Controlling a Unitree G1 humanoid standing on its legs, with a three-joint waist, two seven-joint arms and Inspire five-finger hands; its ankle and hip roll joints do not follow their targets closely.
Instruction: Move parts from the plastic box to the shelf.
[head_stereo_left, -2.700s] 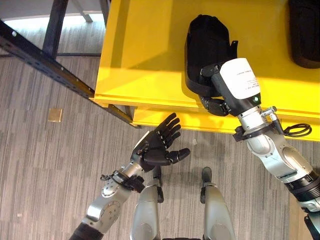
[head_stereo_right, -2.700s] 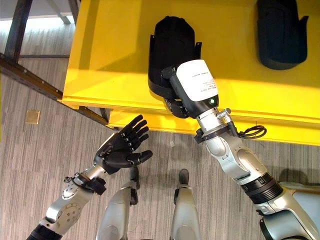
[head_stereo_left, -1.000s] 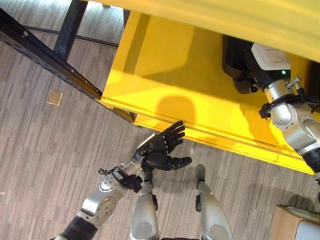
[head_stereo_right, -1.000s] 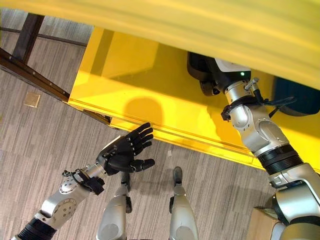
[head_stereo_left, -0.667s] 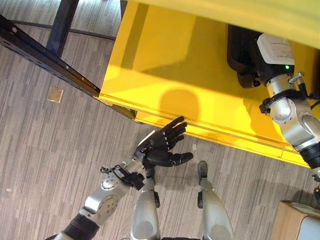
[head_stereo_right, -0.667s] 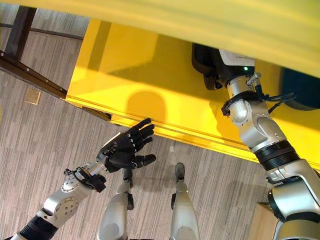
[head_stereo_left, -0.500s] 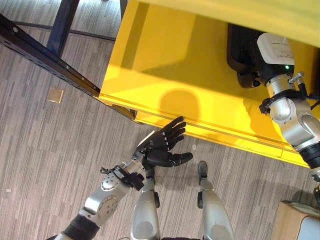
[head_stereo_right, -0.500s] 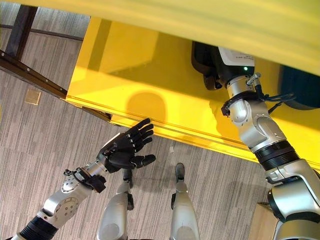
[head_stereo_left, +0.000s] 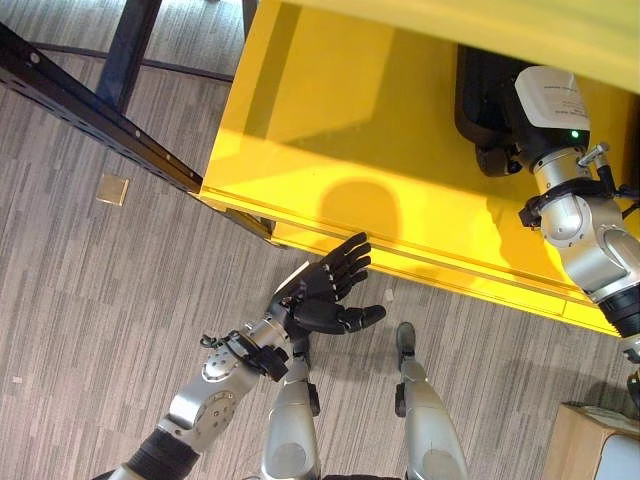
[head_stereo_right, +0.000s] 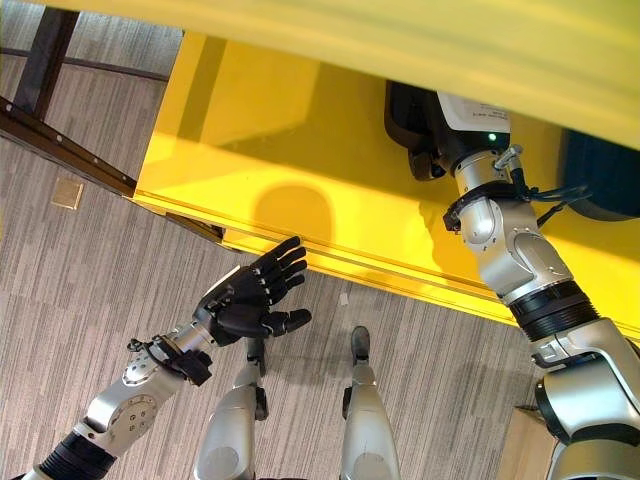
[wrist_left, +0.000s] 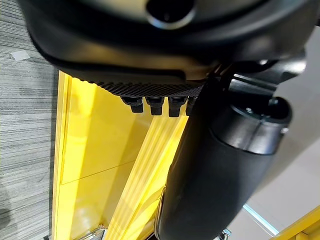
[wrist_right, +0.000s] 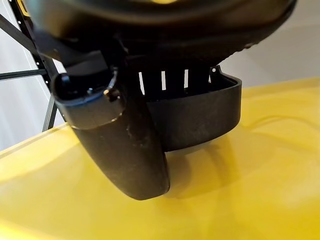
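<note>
The left hand (head_stereo_left: 318, 298) hovers over the floor at six o'clock, fingers spread, empty. At two o'clock the right hand (head_stereo_right: 428, 157) reaches onto the yellow shelf (head_stereo_left: 330, 140), touching the black part (wrist_right: 200, 117); its grip is unclear.

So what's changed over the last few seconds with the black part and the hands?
The right hand has carried the black part deeper onto the yellow shelf and still rests against it. The left hand stays open above the floor.
</note>
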